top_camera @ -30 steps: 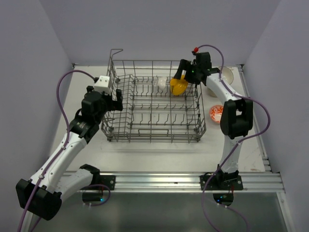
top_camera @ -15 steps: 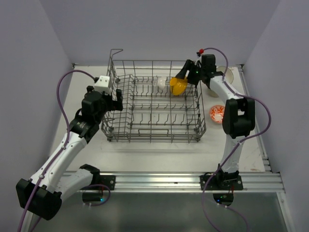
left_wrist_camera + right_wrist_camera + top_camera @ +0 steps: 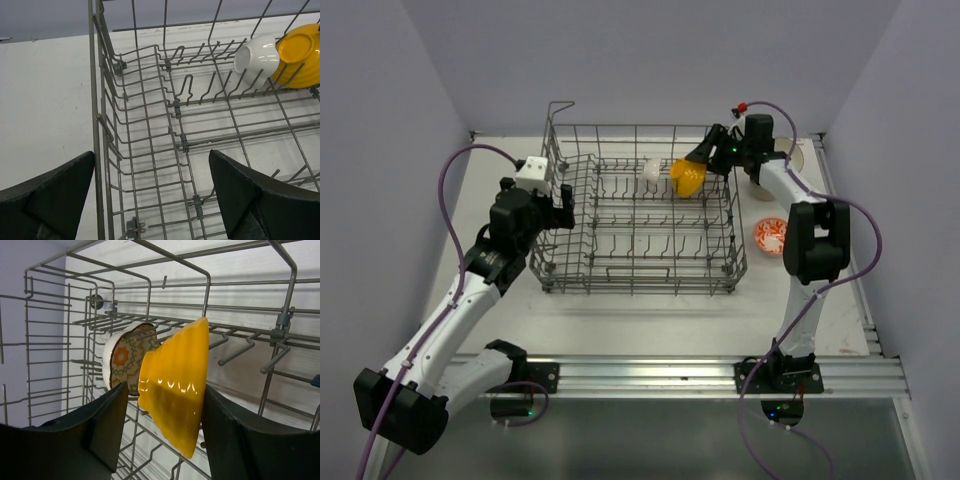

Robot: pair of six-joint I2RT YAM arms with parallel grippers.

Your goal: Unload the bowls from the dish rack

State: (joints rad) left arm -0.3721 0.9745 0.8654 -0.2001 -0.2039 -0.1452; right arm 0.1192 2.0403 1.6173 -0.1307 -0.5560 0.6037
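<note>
Yellow bowl rests tipped on edge in the far-right part of the dish rack, down on the tines, w/ the right pincer closing on it. In the right wrist view it fills the gap btwn the two black fingers, ribbed glossy side toward the camera. Just to its left a white bowl lies on its side on the tines, mouth turned toward the yellow bowl. It shows an orange-and-green pattern from the right wrist view, and is touching or nearly touching the yellow one (can't tell which). The rack itself is grey wire, sitting mid-counter, w/ a raised wire loop at its far-left corner. At the rack's left wall is the left pincer, jaws wide apart and astride that wall: one finger outside over the counter, the other inside over the lower tines. Whether either finger touches wire, can't tell. Right of the rack, on the counter, an orange-red patterned bowl sits upright beside the right arm's elbow. Further back a cream bowl is partly hidden behind that arm.
</note>
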